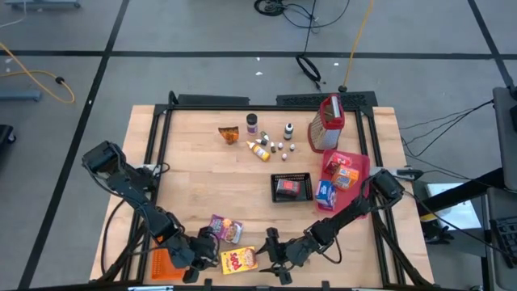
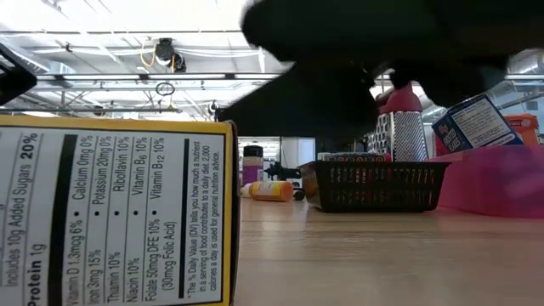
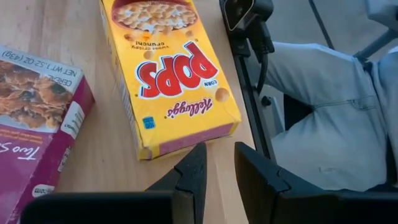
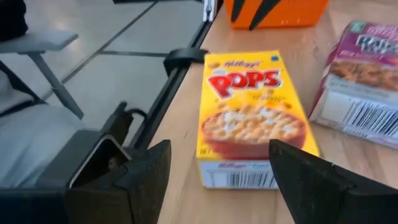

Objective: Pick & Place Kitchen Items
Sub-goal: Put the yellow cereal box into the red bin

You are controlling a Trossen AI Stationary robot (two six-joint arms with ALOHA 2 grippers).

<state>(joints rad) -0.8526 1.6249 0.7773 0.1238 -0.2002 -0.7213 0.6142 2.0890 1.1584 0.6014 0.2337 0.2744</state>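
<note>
Two claws over the wooden table (image 1: 202, 170): right claw (image 4: 217, 180) spread, left claw (image 3: 217, 177) unclear.

pale wood table top (image 1: 194, 174), planked, smooth with a soft sheen. glossy printed cardboard on the yellow cereal box (image 3: 168, 68), lying flat; same slick card on the purple cereal box (image 3: 34, 124) beside it. shiny perforated metal on the grater (image 2: 399, 136), red plastic at its handle. matt black slotted plastic for the basket (image 2: 378, 185). smooth, slightly translucent pink plastic for the tray (image 2: 501, 178). matt black hard plastic on the right gripper (image 4: 221, 180) fingers and the left gripper (image 3: 217, 180) fingers. soft grey cloth on a person's trouser leg (image 3: 329, 106).
</note>
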